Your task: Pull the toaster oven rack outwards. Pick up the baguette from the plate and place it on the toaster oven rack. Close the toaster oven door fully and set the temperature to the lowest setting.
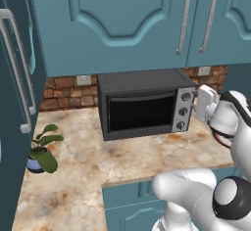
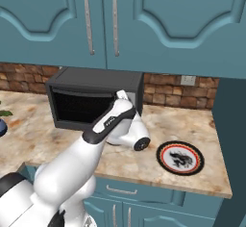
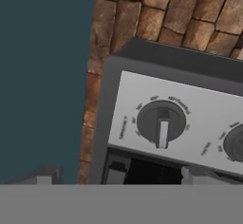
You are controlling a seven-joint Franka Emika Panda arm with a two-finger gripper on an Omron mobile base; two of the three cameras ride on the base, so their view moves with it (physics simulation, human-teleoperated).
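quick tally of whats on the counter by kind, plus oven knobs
toaster oven: 1
plate: 1
potted plant: 1
oven knobs: 3
total: 6

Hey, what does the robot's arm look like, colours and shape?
The arm is glossy white, built of thick rounded segments with dark grey round joint caps. A black strip with faint pale lettering runs along the forearm. No loose cables show. The hand end is a white blocky piece.
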